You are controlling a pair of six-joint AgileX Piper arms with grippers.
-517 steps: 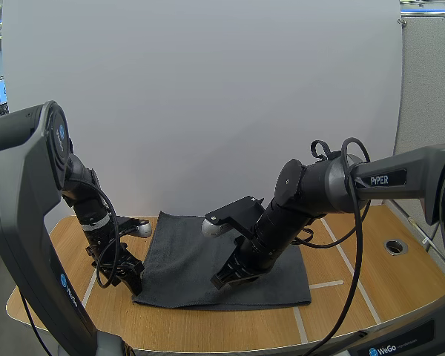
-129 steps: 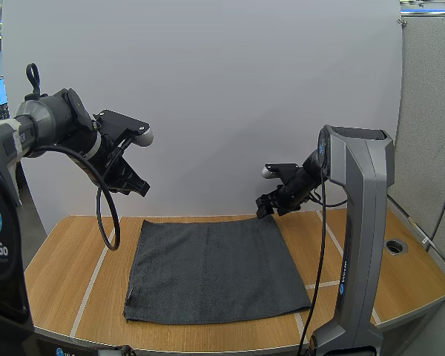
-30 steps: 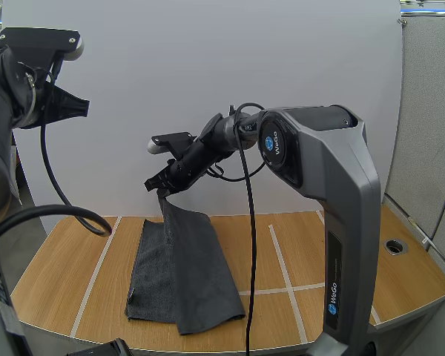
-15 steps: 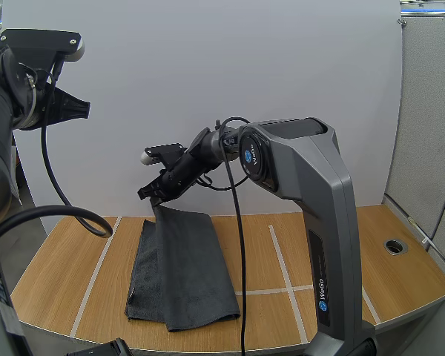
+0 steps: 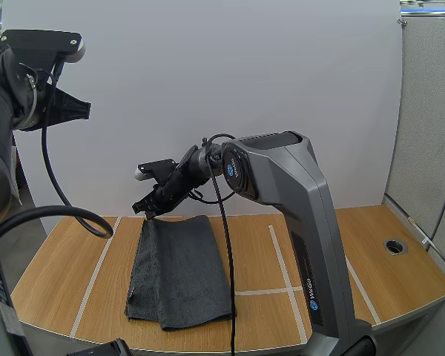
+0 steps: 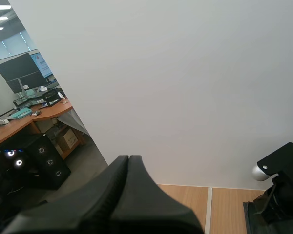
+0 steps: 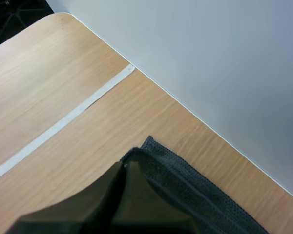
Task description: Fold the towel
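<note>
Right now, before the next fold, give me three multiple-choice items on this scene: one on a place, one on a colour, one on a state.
1. Where is the right gripper?
A) at the far left corner of the towel
B) over its near edge
C) off the table's right side

2. What colour is the towel?
A) white
B) red
C) dark grey

3. How are the fingers of the left gripper?
A) wide apart
B) together on nothing
C) pinching the towel

Answers: 1 A, its tips pinch that corner; 2 C, the cloth is dark grey all over; 3 B, they form one dark wedge.
</note>
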